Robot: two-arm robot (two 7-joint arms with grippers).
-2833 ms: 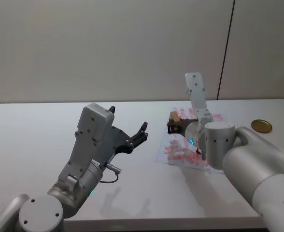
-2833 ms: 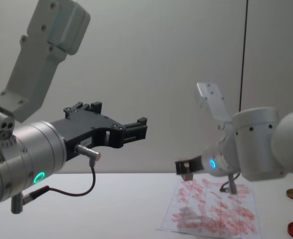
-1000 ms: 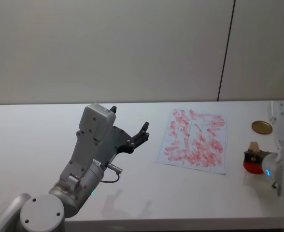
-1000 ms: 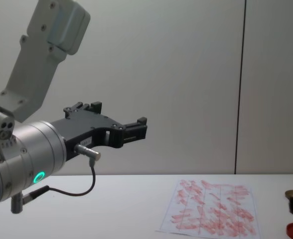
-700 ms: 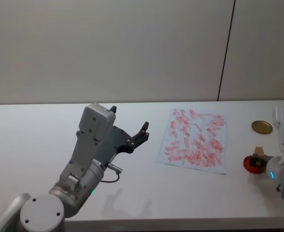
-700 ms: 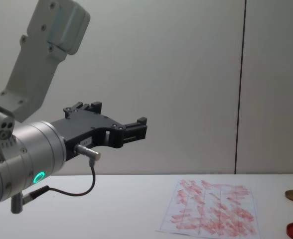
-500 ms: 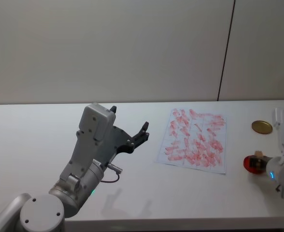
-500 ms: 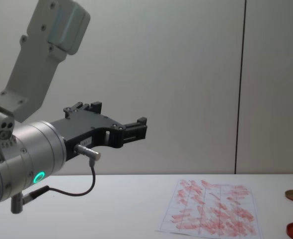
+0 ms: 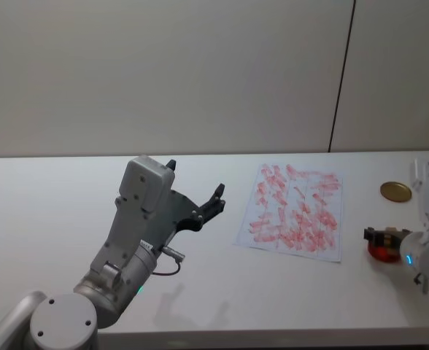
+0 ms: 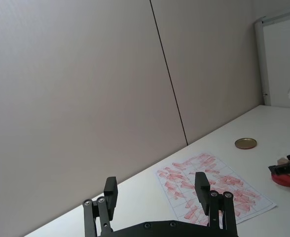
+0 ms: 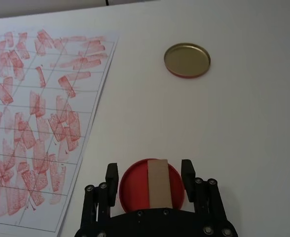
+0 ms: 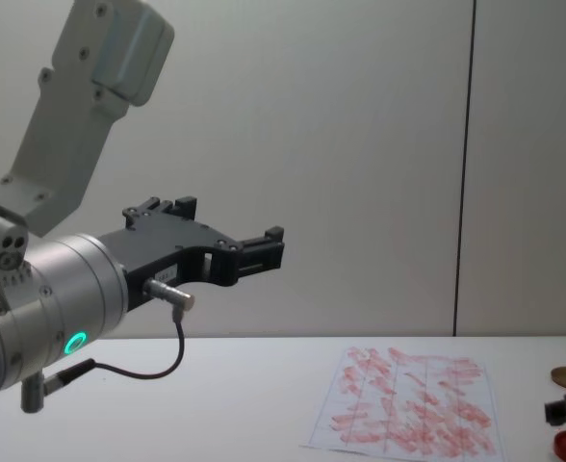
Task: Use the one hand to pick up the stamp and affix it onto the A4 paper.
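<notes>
White tabletop stretches bare across the whole left and middle of the head view, with plain wall panels behind it. The A4 paper lies flat toward the right, its grid smeared with red marks, and its near edge stops well short of the table's front edge. Open table surrounds the sheet on every side. A gold disc lies farther back on the right, well apart from the paper, and a red disc sits nearer, to the right of the sheet's near right corner.

The right gripper sits low over the red disc. Its two black fingers are spread, one on either side of the disc's rim. The stamp, a pale tan block, lies on top of the red disc between those fingers, with a clear gap showing on each side of it, so the fingers are apart from it and grip nothing. In the left wrist view the same gripper appears far off at the right edge with the stamp resting on the red disc.

The left gripper hangs raised above the bare table to the left of the paper, well clear of everything, its fingers wide apart and empty.
</notes>
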